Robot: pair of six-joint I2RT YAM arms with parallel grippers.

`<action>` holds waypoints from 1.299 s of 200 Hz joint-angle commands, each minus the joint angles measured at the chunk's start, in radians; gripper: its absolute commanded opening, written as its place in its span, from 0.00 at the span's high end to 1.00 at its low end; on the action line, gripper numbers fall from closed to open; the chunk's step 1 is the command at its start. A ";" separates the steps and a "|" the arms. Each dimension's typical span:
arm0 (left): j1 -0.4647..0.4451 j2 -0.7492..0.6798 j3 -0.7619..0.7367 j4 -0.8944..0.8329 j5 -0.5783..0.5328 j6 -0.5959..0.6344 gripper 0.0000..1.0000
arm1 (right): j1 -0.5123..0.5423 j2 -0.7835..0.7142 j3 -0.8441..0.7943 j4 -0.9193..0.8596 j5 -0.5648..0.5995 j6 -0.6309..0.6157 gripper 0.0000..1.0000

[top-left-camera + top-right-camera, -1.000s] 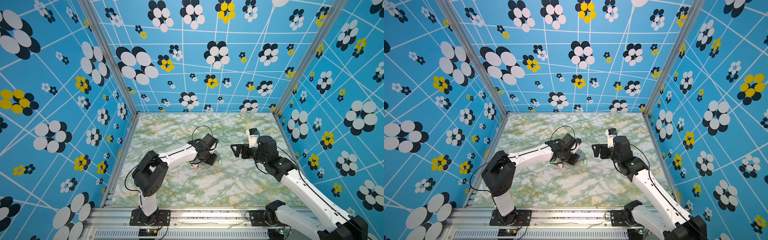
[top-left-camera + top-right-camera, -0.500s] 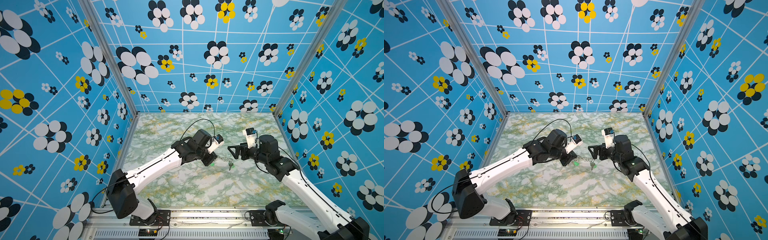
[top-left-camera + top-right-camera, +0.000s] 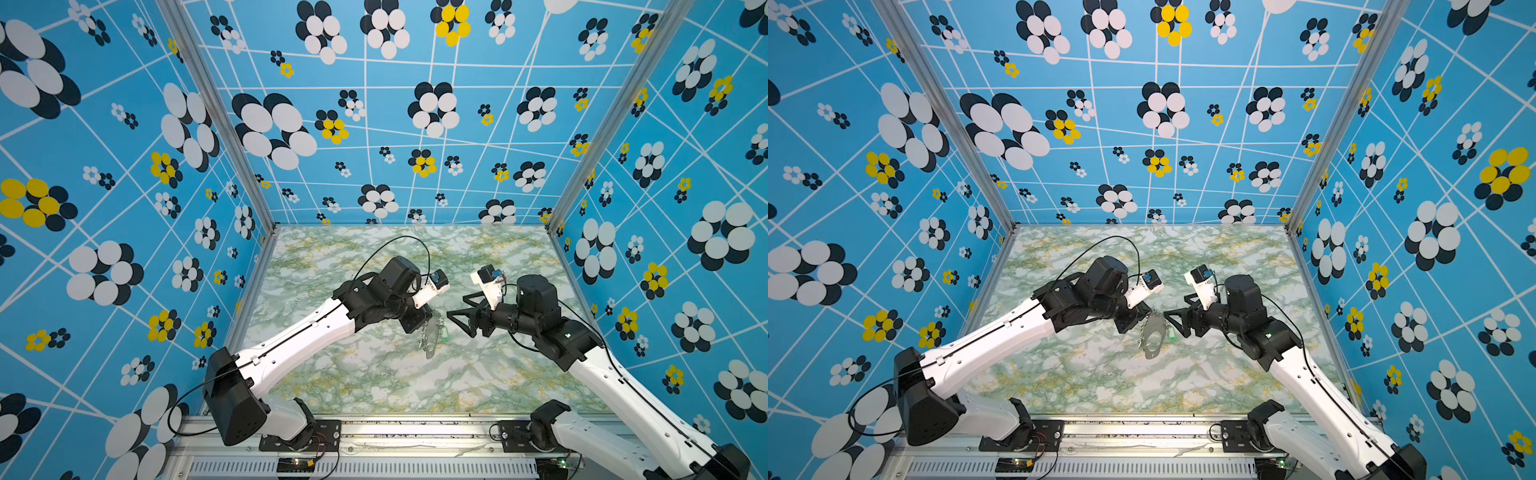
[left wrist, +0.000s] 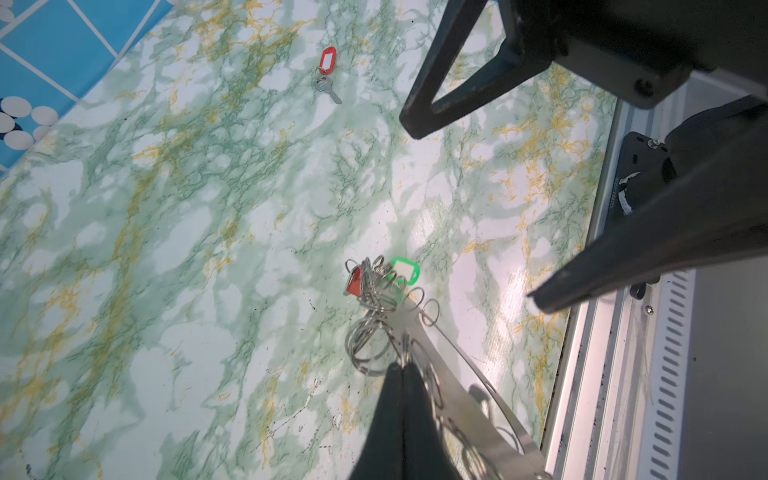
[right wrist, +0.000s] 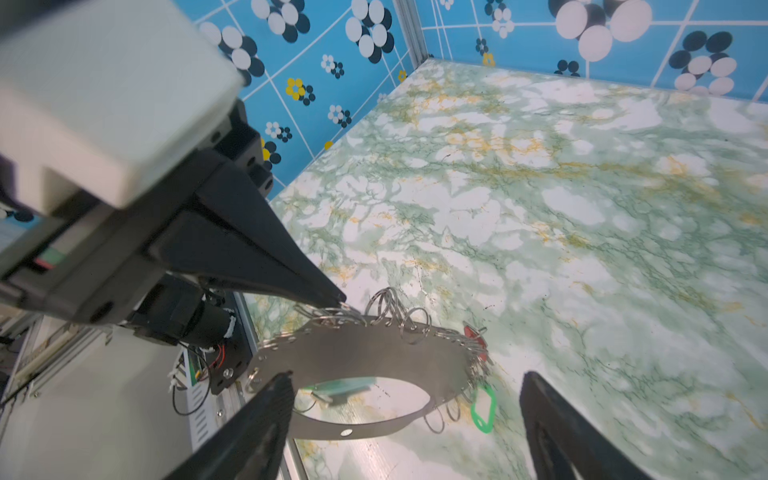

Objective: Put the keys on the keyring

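The keyring point(image 3: 432, 338), a flat grey metal crescent fringed with small silver rings, hangs from the left gripper point(image 4: 401, 366) over the middle of the green-veined desk point(image 3: 374, 374). The left gripper's black fingers point(image 4: 390, 415) are pressed together on the wire rings at the plate's edge, and both wrist views show the pinch.

Facing it from the other side, the right gripper point(image 5: 405, 378) has its fingers point(image 5: 257, 428) spread wide. In its own wrist view they stand on either side of the crescent. Whether either one touches the metal cannot be told. In both top views this gripper's tips sit just beside the plate.

A green key tag point(image 4: 405, 270) dangles at the crescent's far tip, with a red key tag point(image 4: 354, 284) bunched among the rings next to it. A blurred teal shape point(image 5: 345, 388) shows through the plate's opening in the right wrist view, but what it hangs from or lies on is unclear.

A second red key tag point(image 4: 327, 60) lies flat on the desk well apart from the keyring, with a silver key point(image 4: 328, 89) on its loop. Blue flower-patterned walls point(image 3: 124, 166) enclose the scene on three sides.
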 commanded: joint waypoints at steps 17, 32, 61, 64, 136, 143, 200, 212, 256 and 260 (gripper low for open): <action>-0.021 -0.041 0.050 0.017 0.032 0.033 1.00 | 0.051 0.026 0.047 -0.003 0.091 -0.014 0.20; -0.025 -0.046 0.051 0.028 0.038 0.036 1.00 | 0.066 0.035 0.047 0.003 0.121 -0.016 0.21; -0.034 -0.052 0.059 0.035 0.058 0.048 1.00 | 0.075 0.034 0.041 0.008 0.140 -0.018 0.24; -0.035 -0.051 0.060 0.033 0.058 0.051 1.00 | 0.074 0.032 0.041 0.008 0.140 -0.019 0.24; -0.038 -0.060 0.051 0.035 0.028 0.068 1.00 | 0.075 -0.016 0.078 -0.064 0.129 -0.042 0.24; -0.038 -0.062 0.048 0.037 0.024 0.067 1.00 | 0.074 -0.018 0.079 -0.072 0.107 -0.037 0.24; -0.037 -0.077 0.048 0.050 0.016 0.058 1.00 | 0.075 -0.052 0.054 -0.086 -0.071 0.047 0.26; -0.037 -0.081 0.047 0.057 0.032 0.057 1.00 | 0.074 -0.073 0.032 -0.066 -0.084 0.060 0.26; -0.035 -0.104 0.034 0.085 0.025 0.073 1.00 | 0.075 -0.090 0.028 -0.088 -0.073 0.051 0.21; -0.036 -0.104 0.037 0.081 0.024 0.073 1.00 | 0.075 -0.090 0.029 -0.086 -0.084 0.055 0.22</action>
